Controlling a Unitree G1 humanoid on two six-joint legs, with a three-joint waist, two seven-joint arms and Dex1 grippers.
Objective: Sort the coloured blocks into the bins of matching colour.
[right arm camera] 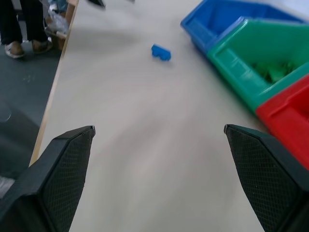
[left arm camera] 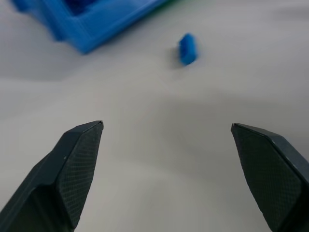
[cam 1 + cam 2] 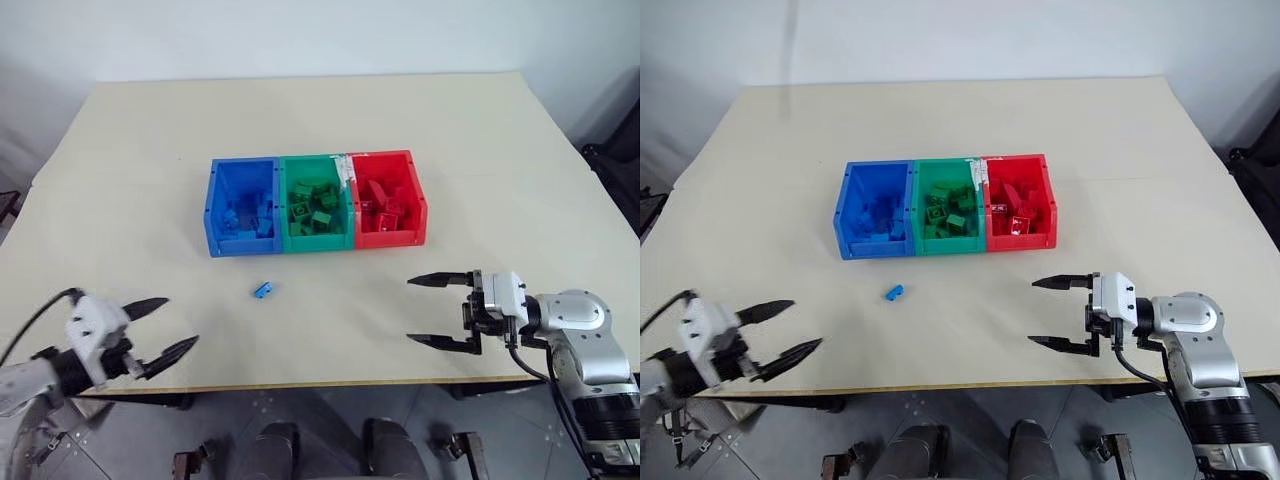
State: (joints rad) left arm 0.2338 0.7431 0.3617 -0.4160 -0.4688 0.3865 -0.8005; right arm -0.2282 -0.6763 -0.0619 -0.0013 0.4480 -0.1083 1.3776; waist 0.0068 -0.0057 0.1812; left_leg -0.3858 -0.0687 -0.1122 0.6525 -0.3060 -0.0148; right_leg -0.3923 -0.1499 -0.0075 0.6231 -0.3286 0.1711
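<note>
Left eye view: blue block (image 3: 263, 290) lies before bins (image 3: 315, 243).

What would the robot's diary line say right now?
left gripper: open, empty | right gripper: open, empty | blue block: loose on table, before blue bin | unsorted: one

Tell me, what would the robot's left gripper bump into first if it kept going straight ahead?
Probably the small light blue plastic brick lying alone on the table; the open left gripper aims roughly at it. Depth is unclear, so it might slide just past.
</note>
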